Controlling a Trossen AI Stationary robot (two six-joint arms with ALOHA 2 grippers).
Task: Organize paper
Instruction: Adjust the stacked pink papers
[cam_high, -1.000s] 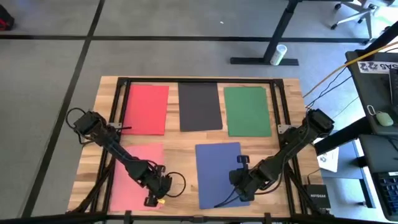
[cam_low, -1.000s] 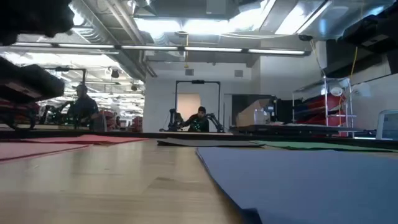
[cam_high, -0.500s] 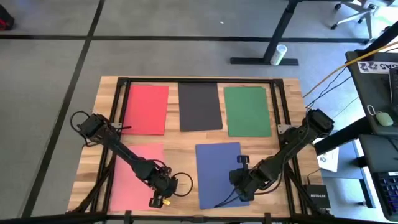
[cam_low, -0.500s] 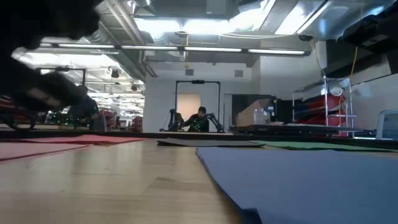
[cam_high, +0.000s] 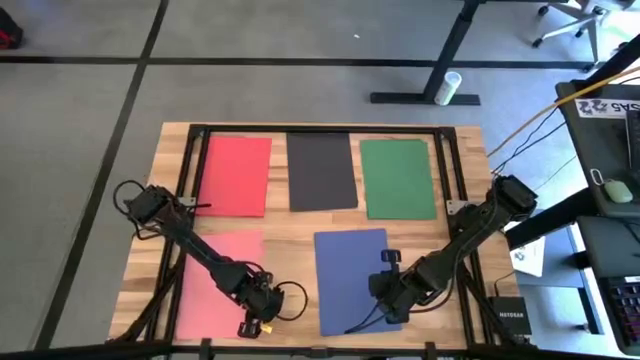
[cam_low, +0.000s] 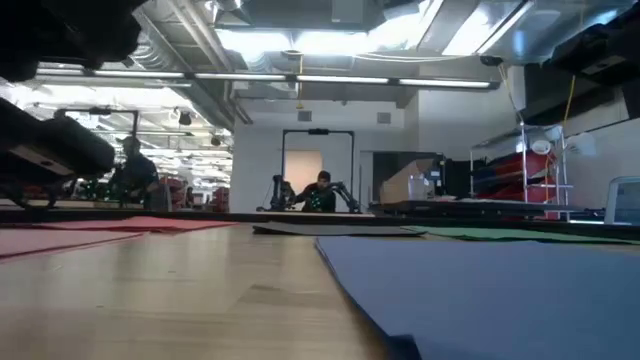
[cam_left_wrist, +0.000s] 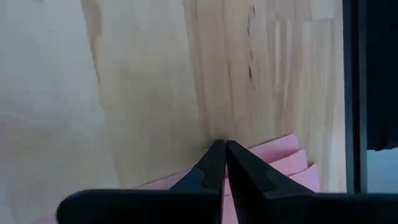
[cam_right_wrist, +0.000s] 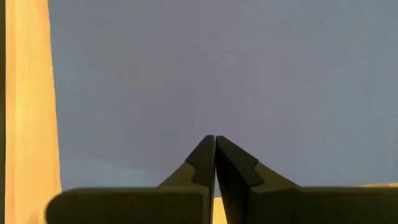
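Five sheets of paper lie flat on the wooden table (cam_high: 290, 225): red (cam_high: 236, 175), black (cam_high: 321, 170) and green (cam_high: 398, 178) along the far side, pink (cam_high: 210, 280) at the near left, blue (cam_high: 348, 275) near the middle. My left gripper (cam_high: 266, 302) is shut at the pink sheet's near right corner (cam_left_wrist: 283, 155), where stepped pink edges show. My right gripper (cam_high: 378, 292) is shut, low over the blue sheet (cam_right_wrist: 217, 74) near its right edge. My left gripper's shut fingers (cam_left_wrist: 214, 165) lie over the pink corner, their tips past its edge above bare wood; whether they touch the paper I cannot tell. My right gripper's shut fingers (cam_right_wrist: 205, 158) point across the blue sheet; whether they touch it I cannot tell.
A black frame (cam_high: 320, 130) runs round the table top. Bare wood (cam_high: 290, 270) lies between the pink and blue sheets. Right of the table stand a desk with cables (cam_high: 610, 120) and a small box (cam_high: 505, 318). People sit far off in the room (cam_low: 320, 190).
My left gripper has moved a little toward the table's right and near edges, along the pink sheet to its near right corner, fingers staying shut. The sheets lie as before.
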